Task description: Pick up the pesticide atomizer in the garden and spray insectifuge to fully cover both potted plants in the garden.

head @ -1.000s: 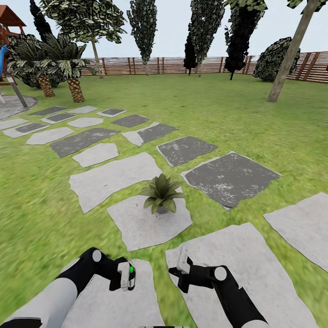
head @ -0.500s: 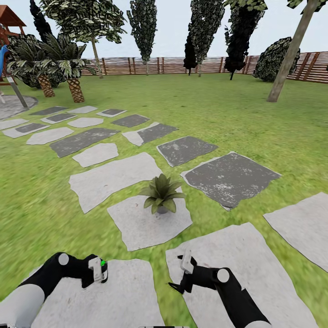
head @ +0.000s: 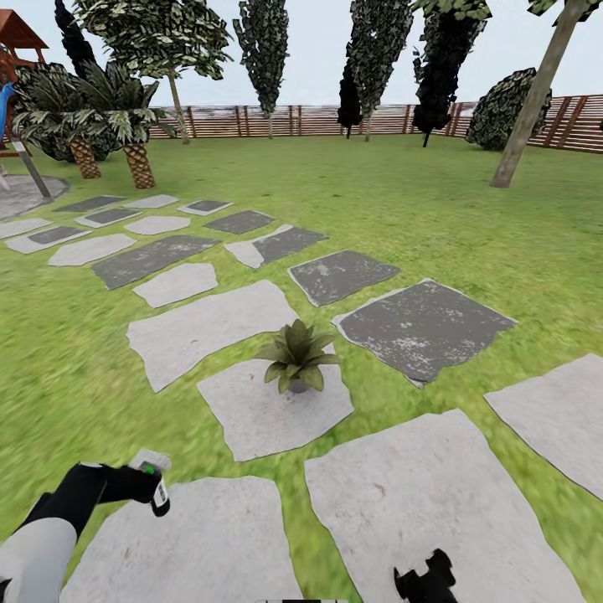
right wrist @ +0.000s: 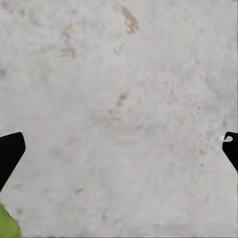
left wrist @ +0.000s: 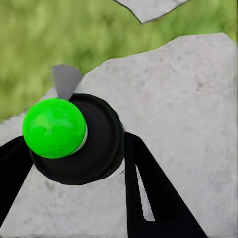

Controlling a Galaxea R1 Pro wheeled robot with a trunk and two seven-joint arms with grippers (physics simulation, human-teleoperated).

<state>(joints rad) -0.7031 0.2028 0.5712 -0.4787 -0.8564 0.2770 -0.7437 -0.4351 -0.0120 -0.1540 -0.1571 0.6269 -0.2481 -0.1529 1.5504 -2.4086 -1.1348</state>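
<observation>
From my head camera I look forward and down across the lawn (head: pixel 469 218) and stepping stones (head: pixel 209 327) to the far fence (head: pixel 276 120). My left wrist camera looks steeply down, very close, along its fingers (left wrist: pixel 148 193) onto a pale stone (left wrist: pixel 183 99), shared with the head view's near-left slab (head: pixel 218 536). My right wrist camera faces straight down onto bare stone (right wrist: pixel 124 109), close.

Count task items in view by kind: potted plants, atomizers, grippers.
Potted plant: 1
Pesticide atomizer: 1
Grippers: 2, left gripper and right gripper
Total: 4
</observation>
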